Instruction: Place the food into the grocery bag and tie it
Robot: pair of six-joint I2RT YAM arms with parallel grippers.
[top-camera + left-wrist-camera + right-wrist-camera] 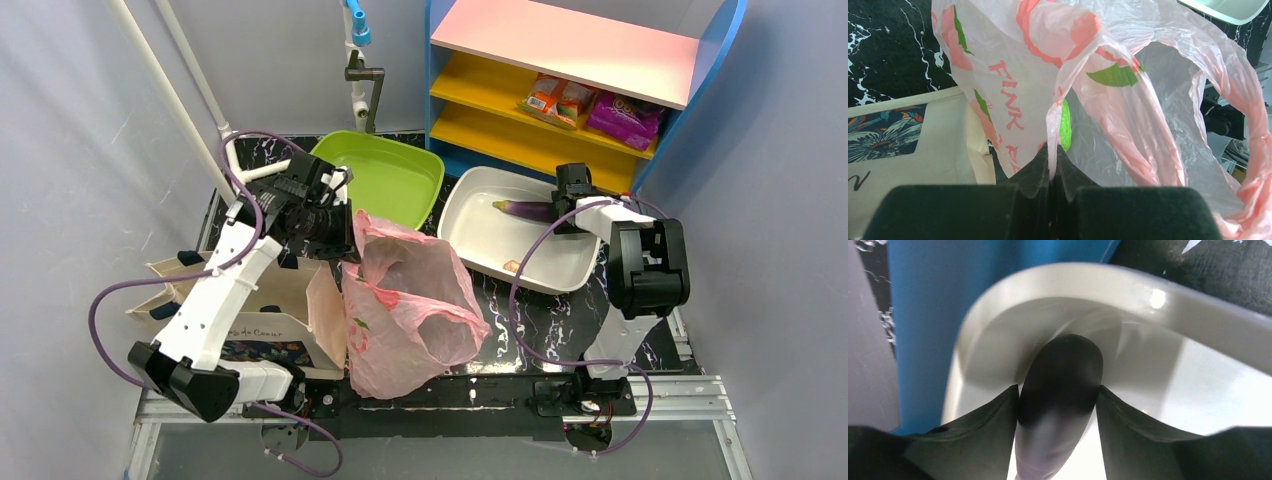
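My left gripper point(1052, 159) is pinched tight on the rim of the pink bag point(410, 300) and holds it up next to the tote point(270, 300). My right gripper point(1058, 392) is closing on the eggplant point(522, 208) from both sides. The eggplant lies in the white tub point(480, 255).

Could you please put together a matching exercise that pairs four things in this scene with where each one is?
Things:
1. eggplant
2. grocery bag
3. snack packets
4. green basin

Places:
A. on the yellow shelf
B. pinched in the shut left claw
C. beside the white tub, behind the bag
D. lying in the white tub, between the fingers of the right claw

Pairs: 1-D, 2-B, 3-A, 4-C
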